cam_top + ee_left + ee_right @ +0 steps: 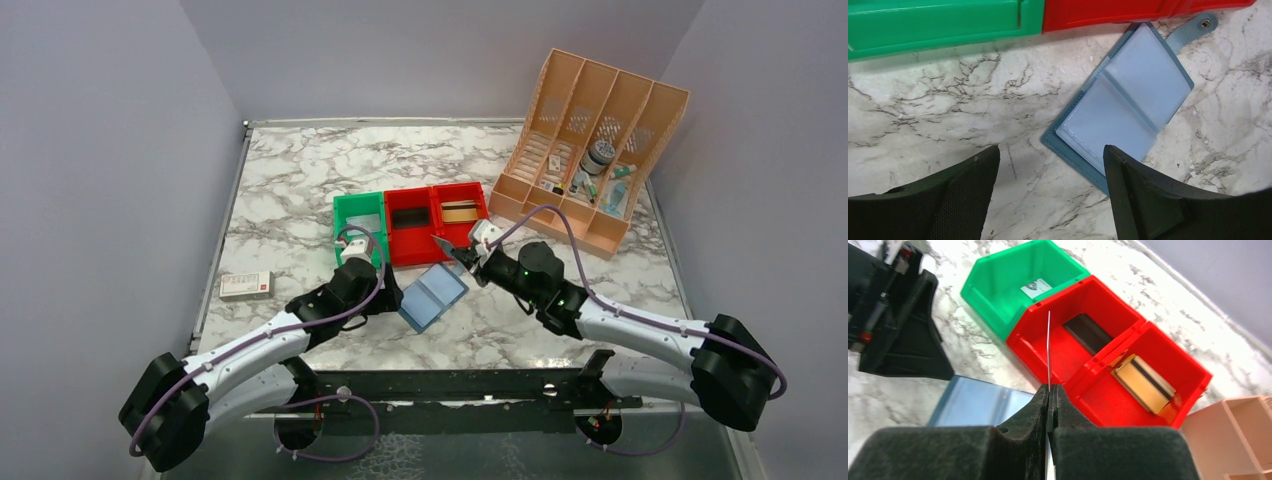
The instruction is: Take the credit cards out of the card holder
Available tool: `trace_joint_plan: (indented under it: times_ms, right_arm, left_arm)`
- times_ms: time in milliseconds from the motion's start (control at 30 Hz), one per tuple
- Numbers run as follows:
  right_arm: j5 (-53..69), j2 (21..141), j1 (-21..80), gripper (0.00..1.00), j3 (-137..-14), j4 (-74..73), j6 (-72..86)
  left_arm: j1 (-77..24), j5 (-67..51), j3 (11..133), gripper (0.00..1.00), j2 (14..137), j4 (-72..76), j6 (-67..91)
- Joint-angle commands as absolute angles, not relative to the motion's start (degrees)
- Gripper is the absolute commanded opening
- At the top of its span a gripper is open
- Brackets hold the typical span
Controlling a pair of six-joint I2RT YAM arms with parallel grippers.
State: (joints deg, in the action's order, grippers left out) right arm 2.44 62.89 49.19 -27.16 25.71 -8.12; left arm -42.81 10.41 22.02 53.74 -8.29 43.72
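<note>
The blue card holder [433, 297] [1128, 105] lies open and flat on the marble, just in front of the red bins, its clear pockets facing up. My left gripper [1050, 155] [390, 297] stands open over bare marble at the holder's left corner, with nothing between its fingers. My right gripper [1049, 390] [452, 250] is shut on a thin credit card [1048, 347], seen edge-on, held above the holder's far end and the middle red bin [1058, 352]. A tan-gold card [1143, 382] lies in the right red bin, and a dark card [1088, 332] in the middle one.
A green bin [358, 215] with a small card in it stands left of the two red bins [470, 190]. A peach file organiser [595, 140] with small items is at the back right. A white-and-red flat box [246, 285] lies at the left edge.
</note>
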Motion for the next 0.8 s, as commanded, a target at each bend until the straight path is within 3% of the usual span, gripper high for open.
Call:
trace_joint_plan:
  times_ms: [0,200,333,767]
  right_arm:
    - [1.63,64.96,49.73,0.01,-31.11,26.05,-18.65]
    - [2.08,69.89,49.83,0.01,-34.05,28.96,-22.20]
    - [6.29,76.18,49.83,0.01,-40.68,24.56,-24.33]
    - [4.00,95.43,50.36,0.01,-57.01,18.66,-27.30]
  left_arm:
    - [-42.05,14.48,22.51,0.80,51.98,-11.37,44.76]
    - [-41.78,16.73,21.15,0.83,48.41,-12.64,44.97]
    - [-41.55,17.87,20.55,0.83,44.73,-13.94,45.38]
    - [-40.81,20.90,19.67,0.86,37.17,-18.84,45.13]
